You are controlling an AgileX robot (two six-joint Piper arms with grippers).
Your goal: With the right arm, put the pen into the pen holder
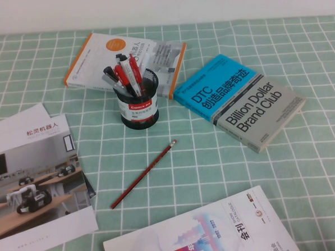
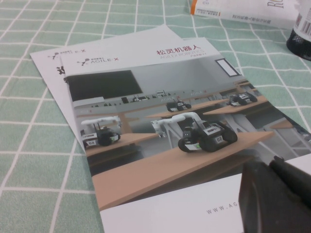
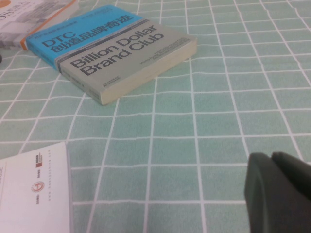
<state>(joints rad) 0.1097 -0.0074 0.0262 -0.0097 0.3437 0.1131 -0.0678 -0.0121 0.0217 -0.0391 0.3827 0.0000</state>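
As the high view shows neither arm, we log the pen holder [image 1: 139, 103] upright on the counter [image 1: 304, 169], the grey pen [image 1: 116, 84] standing inside among red ones, a red pencil [image 1: 143, 174] lying nearby. Left wrist: left pincer [image 2: 277, 196] over a brochure [image 2: 160, 121], shut and empty. Right wrist: right pincer [image 3: 279, 191] near a book [image 3: 121, 53], also shut and empty.

The high view looks steeply down from the robot's side onto the green-and-white checked tablecloth [image 1: 304, 169], taking in the whole layout. The left wrist view sits low and close over the glossy robot-photo brochure [image 2: 170, 126], with the left gripper [image 2: 277, 194] at its edge. The right wrist view skims low across the cloth toward the blue-and-grey paperback book [image 3: 116, 53], with the right gripper [image 3: 279, 194] in the corner. Brochure [image 1: 35, 172] and book [image 1: 239, 99] both appear in the high view.
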